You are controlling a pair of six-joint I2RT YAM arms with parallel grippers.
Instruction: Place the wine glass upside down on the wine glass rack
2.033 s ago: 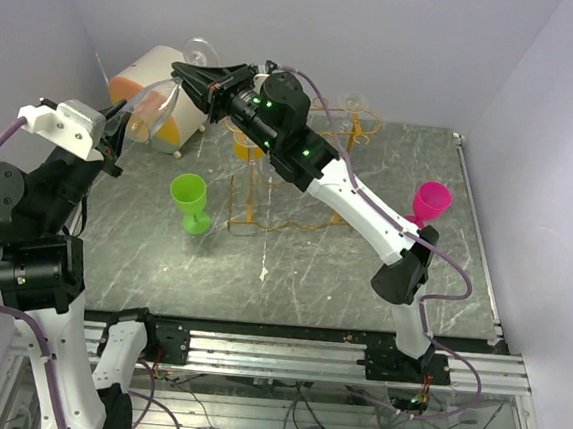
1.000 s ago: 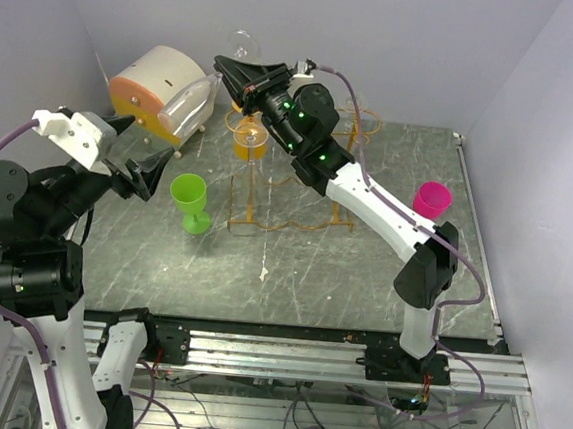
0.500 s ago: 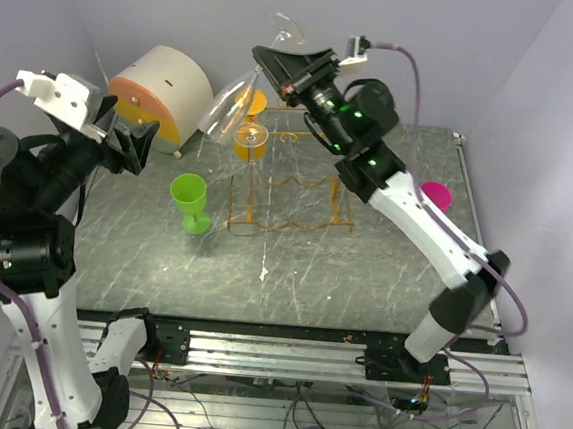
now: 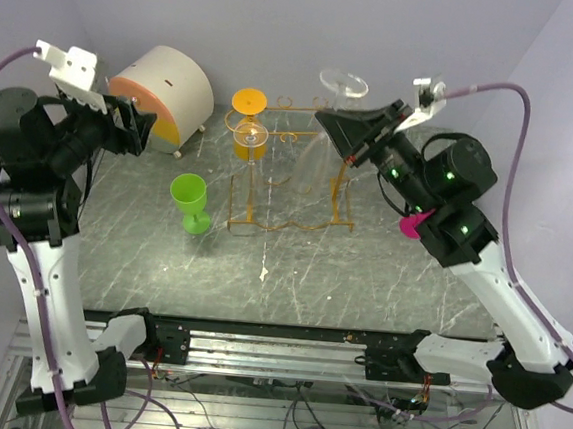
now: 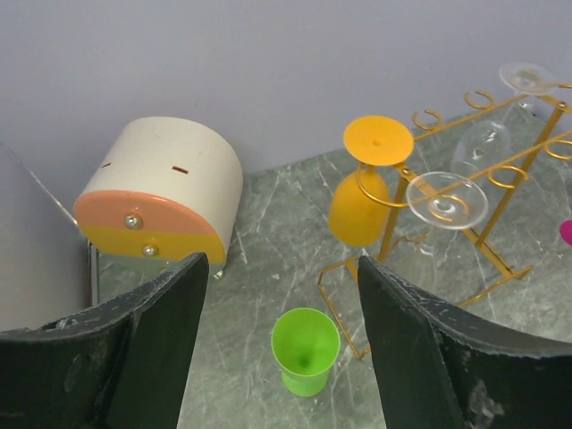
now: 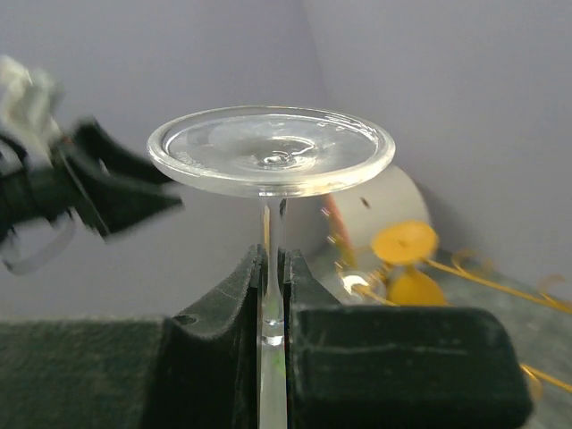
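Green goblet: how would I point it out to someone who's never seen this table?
Find the gold wire rack in the middle of the grey marbled table. Just left of it the lime-green goblet stands alone. Unlike the orange glass hanging upside down in the rack, it is upright.

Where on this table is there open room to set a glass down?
Free: the broad bare table between the green goblet, the wine glass rack and the near rail. Crowded: back left, among the cream drum, goblet and rack, and the rack's right end, where the right gripper holds the clear wine glass near the pink goblet.
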